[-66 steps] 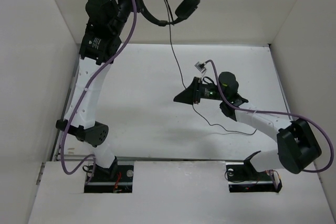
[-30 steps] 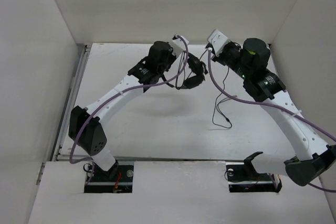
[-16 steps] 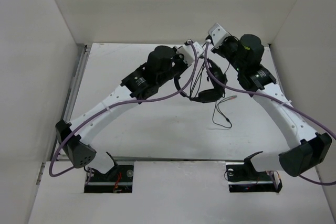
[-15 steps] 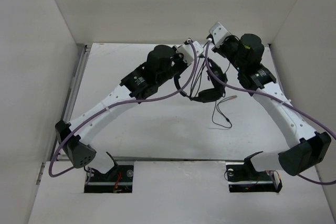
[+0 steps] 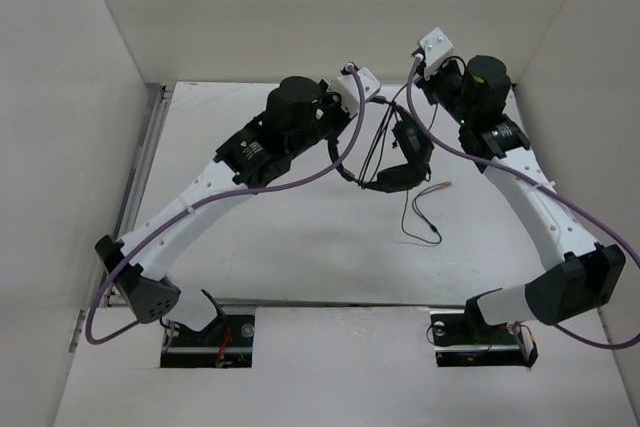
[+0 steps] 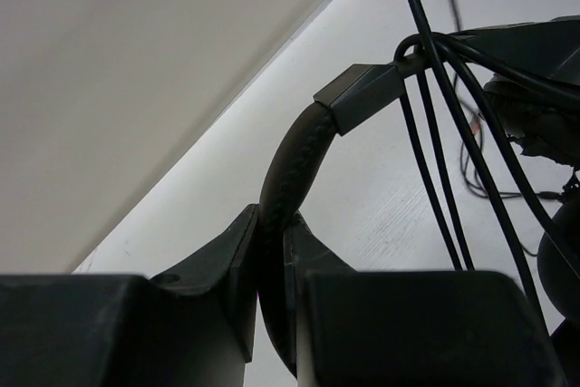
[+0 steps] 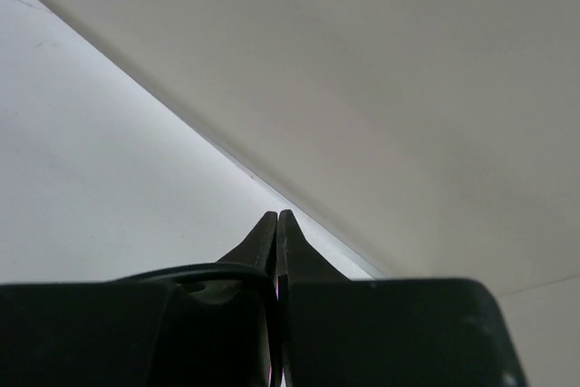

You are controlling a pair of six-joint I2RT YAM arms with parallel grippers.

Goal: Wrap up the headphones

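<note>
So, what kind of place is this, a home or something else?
Probably a robot lab test cell: a white table boxed in by plain white walls, a left arm and a right arm mounted at its near edge, and black headphones between them.

The left arm (image 5: 190, 209) and right arm (image 5: 535, 209) reach far forward and lean inward, wrists raised and near each other. The left pincer (image 6: 272, 217) is clamped on the headphones (image 6: 294, 147). The right pincer (image 7: 276, 222) has its fingertips pressed together.
</note>
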